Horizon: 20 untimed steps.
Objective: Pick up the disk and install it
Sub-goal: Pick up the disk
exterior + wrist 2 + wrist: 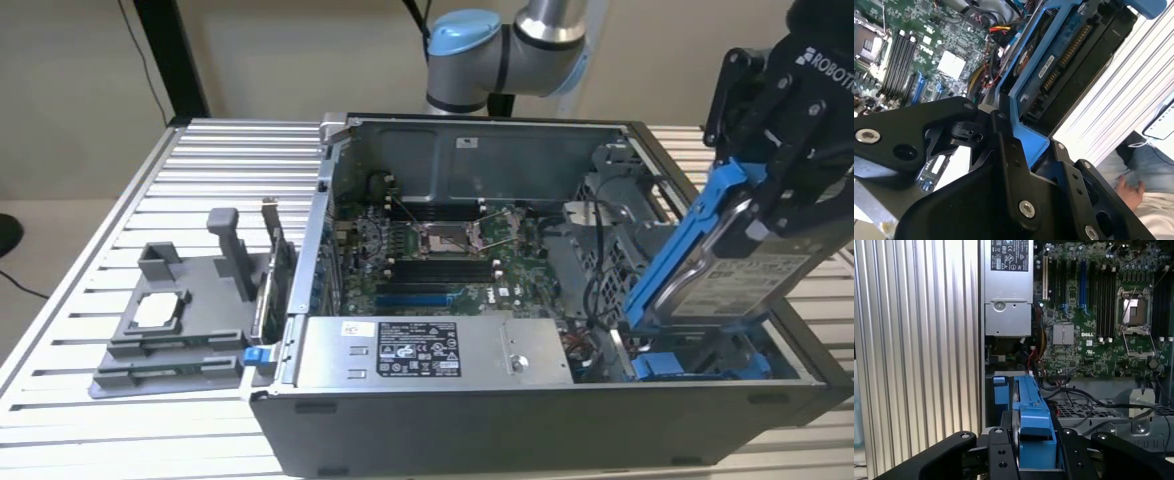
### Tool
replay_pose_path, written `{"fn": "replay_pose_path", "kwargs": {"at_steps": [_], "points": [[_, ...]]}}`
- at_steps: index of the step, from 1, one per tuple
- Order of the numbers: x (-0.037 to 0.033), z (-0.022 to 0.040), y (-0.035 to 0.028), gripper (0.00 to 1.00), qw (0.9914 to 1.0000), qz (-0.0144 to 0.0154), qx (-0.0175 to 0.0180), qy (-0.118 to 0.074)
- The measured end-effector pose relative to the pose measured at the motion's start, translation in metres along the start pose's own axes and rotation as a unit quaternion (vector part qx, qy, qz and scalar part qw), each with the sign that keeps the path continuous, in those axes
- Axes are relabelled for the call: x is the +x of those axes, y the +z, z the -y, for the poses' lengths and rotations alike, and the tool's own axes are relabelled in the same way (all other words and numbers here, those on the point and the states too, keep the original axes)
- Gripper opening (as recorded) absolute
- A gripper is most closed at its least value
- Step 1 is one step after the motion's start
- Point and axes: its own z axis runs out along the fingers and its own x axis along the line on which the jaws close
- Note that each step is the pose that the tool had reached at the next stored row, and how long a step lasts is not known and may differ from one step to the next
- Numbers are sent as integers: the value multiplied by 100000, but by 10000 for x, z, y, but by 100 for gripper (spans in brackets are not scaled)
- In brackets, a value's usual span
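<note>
— What's nearest us?

— The power supply (pixel 400 350), flat against the near wall of the open computer case (pixel 534 430). The grey fixture (pixel 160 340) with the small silver chip (pixel 158 308) sits by the table's (pixel 200 160) near corner, at the exterior view's left.

— And the gripper (pixel 781 170)?

— Clamped on the disk (pixel 747 280) by its blue frame, both fingers pressing the sides. The disk hangs tilted over the case's end at the exterior view's right, lower end down by the blue drive bay (pixel 694 360). I can't tell if they're touching.

— Behind that?

— The motherboard (pixel 427 250) with its CPU socket (pixel 443 238), then the arm (pixel 507 50) past the case's far wall.
</note>
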Motion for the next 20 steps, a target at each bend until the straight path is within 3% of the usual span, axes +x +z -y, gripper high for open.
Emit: {"fn": "replay_pose_path", "kwargs": {"at_steps": [13,20], "points": [[25,71,235,0,100000,23,0,-1],[35,80,344,0,100000,47,-2,10]]}}
